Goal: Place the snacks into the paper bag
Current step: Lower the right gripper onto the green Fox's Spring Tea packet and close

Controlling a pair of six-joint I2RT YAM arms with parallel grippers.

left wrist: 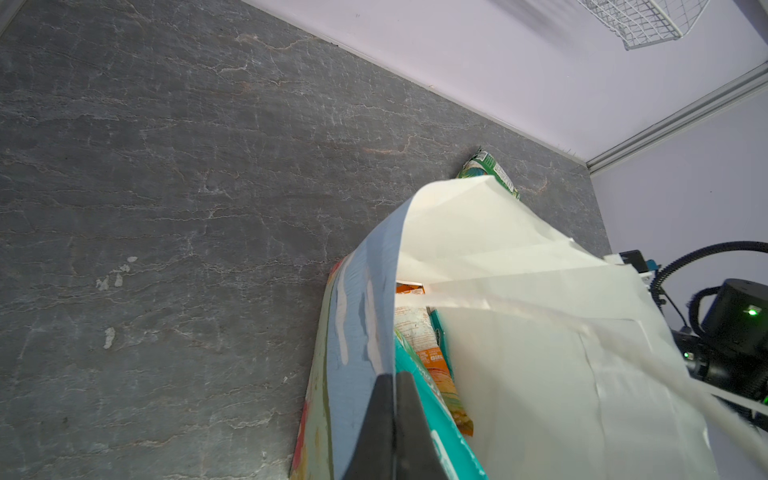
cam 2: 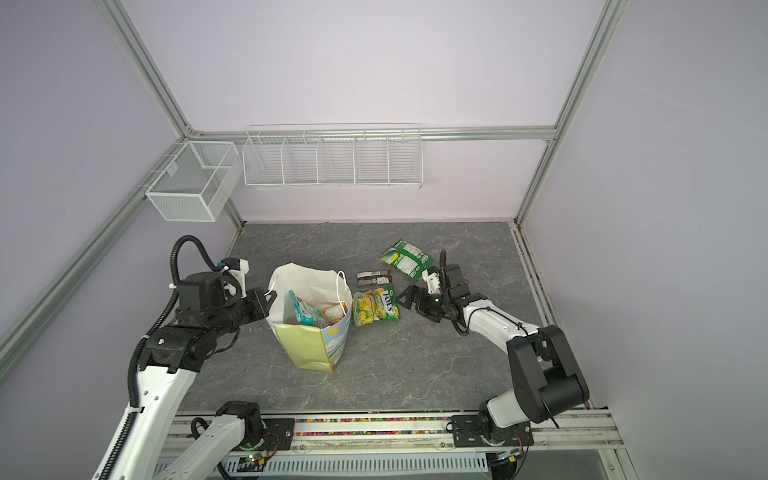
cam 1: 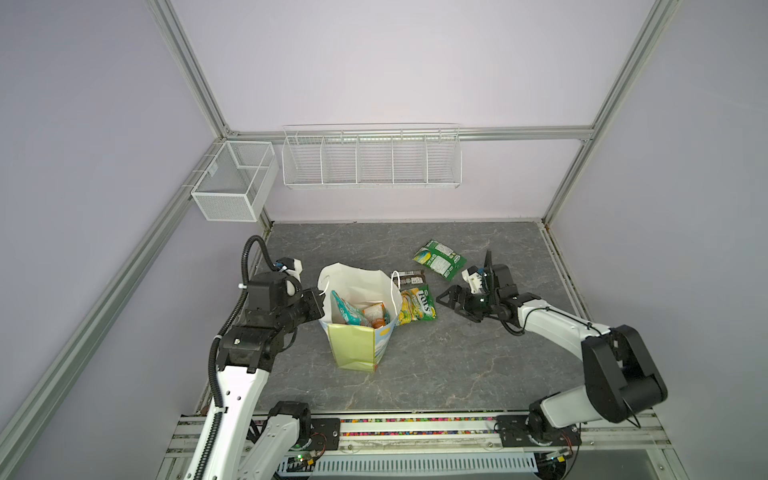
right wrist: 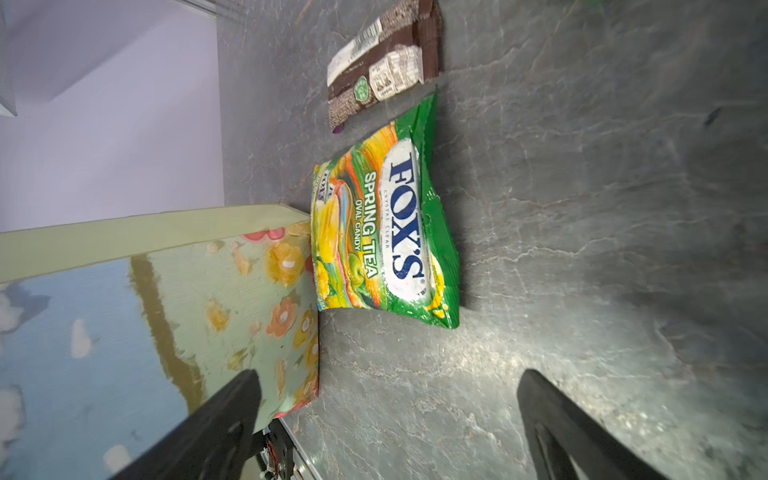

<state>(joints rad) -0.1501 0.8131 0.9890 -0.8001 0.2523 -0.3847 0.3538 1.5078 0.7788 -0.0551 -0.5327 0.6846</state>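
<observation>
- Nearest the robot, the paper bag (cam 1: 353,345) stands upright on the grey table (cam 1: 436,374), a little left of centre, mouth wide open and its pale yellow-green side facing us.
- Inside it, a teal packet (cam 1: 349,311) leans against the left wall, and an orange packet (cam 1: 374,311) sits just to its right.
- On the left, the left gripper (cam 1: 320,297) is clamped tight on the bag's left rim. The left wrist view shows its black fingers (left wrist: 409,415) pinching the wall, one inside and one outside.
- Over on the right, the right gripper (cam 1: 457,305) hangs low over the table with its jaws spread wide and nothing between them, pointing left toward the loose snacks.
- Between that gripper and the bag, a green Fox's packet (cam 1: 417,305) lies flat, label up, its left edge against the bag.
- Just beyond it lies a dark brown bar (cam 1: 409,277), close to the Fox's packet.
- Further back and to the right, a green packet (cam 1: 439,259) lies alone on the table.
- On the far wall hangs a long wire basket (cam 1: 372,160), with a smaller basket (cam 1: 235,180) on the left.
</observation>
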